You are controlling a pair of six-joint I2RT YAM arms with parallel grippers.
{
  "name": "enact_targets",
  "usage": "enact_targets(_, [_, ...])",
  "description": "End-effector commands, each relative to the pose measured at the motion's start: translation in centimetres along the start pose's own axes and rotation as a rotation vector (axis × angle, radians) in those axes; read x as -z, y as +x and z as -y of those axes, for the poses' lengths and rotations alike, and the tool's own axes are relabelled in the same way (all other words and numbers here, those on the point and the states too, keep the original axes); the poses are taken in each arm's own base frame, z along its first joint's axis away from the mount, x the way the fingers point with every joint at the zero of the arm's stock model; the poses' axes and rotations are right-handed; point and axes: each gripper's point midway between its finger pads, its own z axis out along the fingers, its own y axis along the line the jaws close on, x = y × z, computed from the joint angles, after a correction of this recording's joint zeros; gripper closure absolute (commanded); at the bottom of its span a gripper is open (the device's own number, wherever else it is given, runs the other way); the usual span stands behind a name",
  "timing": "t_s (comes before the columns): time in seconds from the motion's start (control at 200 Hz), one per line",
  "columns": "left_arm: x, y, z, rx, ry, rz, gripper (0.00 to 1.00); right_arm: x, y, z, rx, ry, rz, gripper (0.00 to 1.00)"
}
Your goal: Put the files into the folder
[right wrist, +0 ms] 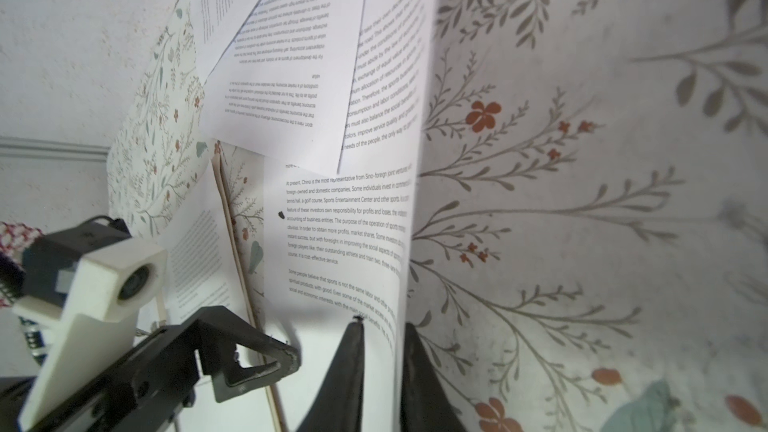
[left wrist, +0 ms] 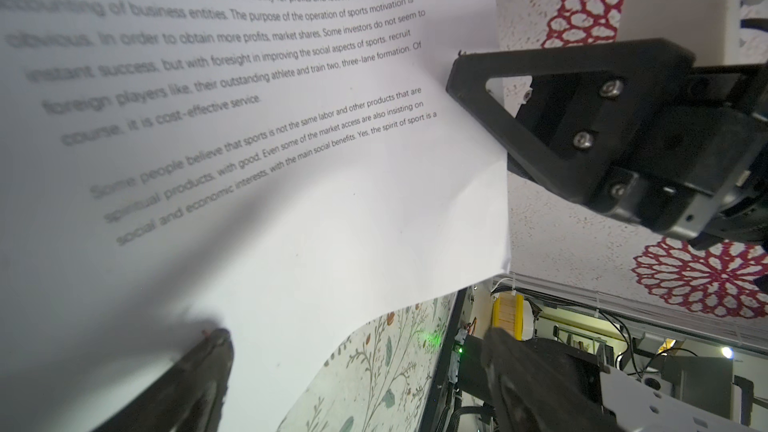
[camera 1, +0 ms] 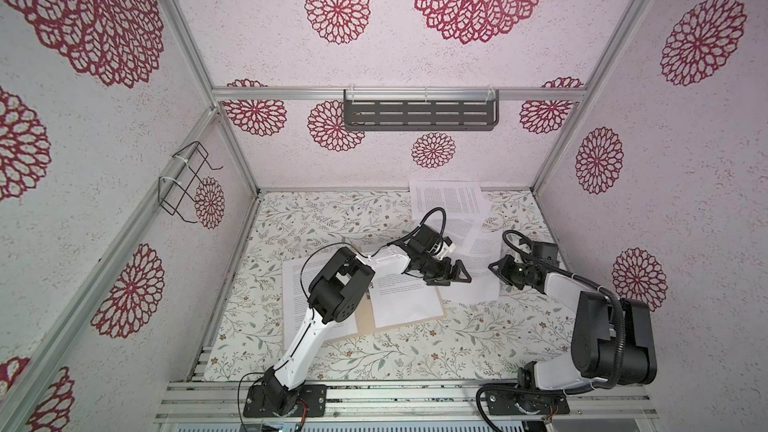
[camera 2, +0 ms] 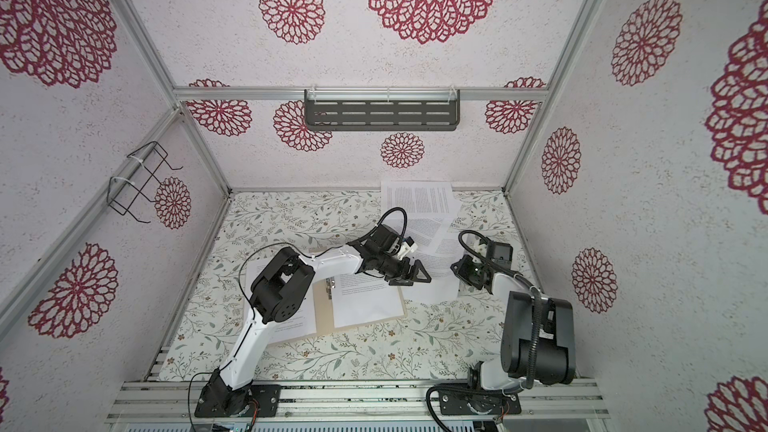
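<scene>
The beige folder (camera 1: 364,315) lies open on the floral table, with a printed white sheet (camera 1: 407,301) on its right half and another (camera 1: 296,295) on its left. Right of it, a loose file sheet (camera 1: 478,288) has its right edge curled up. My right gripper (right wrist: 384,330) has its jaws nearly together on that raised edge (right wrist: 409,243); it shows in both top views (camera 1: 496,268) (camera 2: 456,268). My left gripper (camera 1: 451,278) (left wrist: 357,338) stands wide open over the same sheet (left wrist: 332,222), one finger (left wrist: 208,363) resting on the paper. More files (camera 1: 446,197) lie overlapped at the back.
A black wire rack (camera 1: 185,184) hangs on the left wall and a grey slotted shelf (camera 1: 419,114) on the back wall. Aluminium rails (camera 1: 415,401) run along the front edge by the arm bases. The two grippers face each other a short gap apart.
</scene>
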Motion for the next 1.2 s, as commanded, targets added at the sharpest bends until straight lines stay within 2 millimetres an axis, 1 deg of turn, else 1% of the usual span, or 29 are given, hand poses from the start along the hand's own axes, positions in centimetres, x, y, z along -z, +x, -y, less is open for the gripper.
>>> enact_targets(0.0, [1.0,0.1,-2.2,0.073,-0.074,-0.004,0.02,0.1,0.1,0.2,0.005,0.000,0.006,0.93])
enact_targets(0.04, [1.6,-0.4,-0.8,0.054,-0.048,0.011,0.02,0.1,0.1,0.2,-0.002,-0.001,0.010,1.00])
enact_targets(0.085, [2.5,-1.3,1.2,0.035,-0.006,0.034,0.02,0.4,-0.1,0.0,-0.006,-0.005,0.024,1.00])
enact_targets(0.13, [3.6,-2.2,3.7,0.011,0.056,0.062,0.02,1.1,-0.4,-0.3,-0.007,-0.003,0.047,1.00])
enact_targets(0.19, [5.7,-3.3,7.8,-0.034,0.142,0.109,0.02,2.5,-1.2,-1.0,0.002,0.004,0.097,1.00])
enact_targets(0.26, [9.0,-4.2,12.8,-0.112,0.233,0.181,0.03,4.7,-2.2,-2.1,0.013,0.002,0.180,1.00])
enact_targets(0.3, [11.0,-4.3,15.0,-0.148,0.267,0.217,0.03,6.0,-2.6,-2.7,0.023,0.003,0.220,1.00])
enact_targets(0.34, [13.0,-4.3,16.9,-0.181,0.295,0.255,0.03,7.2,-3.0,-3.1,0.032,0.012,0.250,1.00])
enact_targets(0.355, [13.2,-4.3,16.9,-0.181,0.300,0.260,0.03,7.6,-3.0,-3.3,0.035,0.017,0.259,1.00])
enact_targets(0.365, [14.6,-4.2,18.3,-0.207,0.317,0.285,0.03,7.9,-3.1,-3.4,0.038,0.021,0.266,1.00])
enact_targets(0.39, [15.9,-4.1,19.2,-0.224,0.333,0.311,0.03,8.6,-3.2,-3.5,0.041,0.031,0.280,1.00])
enact_targets(0.445, [18.5,-4.0,20.0,-0.242,0.342,0.370,0.03,9.9,-3.3,-4.0,0.054,0.040,0.299,1.00])
enact_targets(0.495, [20.6,-3.7,20.0,-0.250,0.334,0.414,0.03,11.0,-3.4,-4.5,0.067,0.044,0.313,1.00])
enact_targets(0.555, [22.9,-3.1,19.3,-0.258,0.307,0.461,0.03,12.2,-3.8,-5.4,0.079,0.037,0.334,1.00])
enact_targets(0.57, [23.2,-2.8,18.7,-0.251,0.293,0.469,0.03,12.5,-3.9,-5.7,0.083,0.033,0.340,1.00])
enact_targets(0.6, [24.5,-2.5,18.3,-0.257,0.270,0.498,0.03,13.1,-4.1,-6.3,0.093,0.024,0.349,1.00])
enact_targets(0.705, [28.4,-0.8,15.7,-0.259,0.154,0.604,0.03,15.1,-5.0,-8.6,0.140,0.004,0.381,1.00])
enact_targets(0.78, [31.0,0.6,13.6,-0.265,0.037,0.679,0.03,15.7,-5.6,-10.3,0.186,0.005,0.390,1.00])
enact_targets(0.815, [32.0,1.3,12.6,-0.275,-0.028,0.708,0.03,15.9,-5.9,-11.4,0.218,0.003,0.393,1.00])
enact_targets(0.906, [34.9,3.2,10.4,-0.305,-0.205,0.802,0.03,15.4,-6.1,-14.3,0.301,-0.005,0.379,1.00])
enact_targets(0.961, [36.6,4.3,9.2,-0.314,-0.309,0.852,0.03,14.3,-6.0,-16.2,0.345,-0.021,0.355,1.00])
enact_targets(1.051, [39.0,6.3,7.2,-0.329,-0.473,0.916,0.03,12.2,-5.6,-18.9,0.407,-0.041,0.316,1.00])
enact_targets(1.091, [39.9,7.3,6.6,-0.336,-0.526,0.943,0.03,11.2,-5.3,-20.0,0.434,-0.047,0.299,1.00])
enact_targets(1.121, [40.5,8.0,6.2,-0.339,-0.559,0.958,0.03,10.5,-4.9,-21.1,0.457,-0.056,0.286,1.00])
enact_targets(1.196, [42.1,9.7,4.6,-0.295,-0.660,1.001,0.03,8.6,-3.8,-23.9,0.506,-0.095,0.247,1.00])
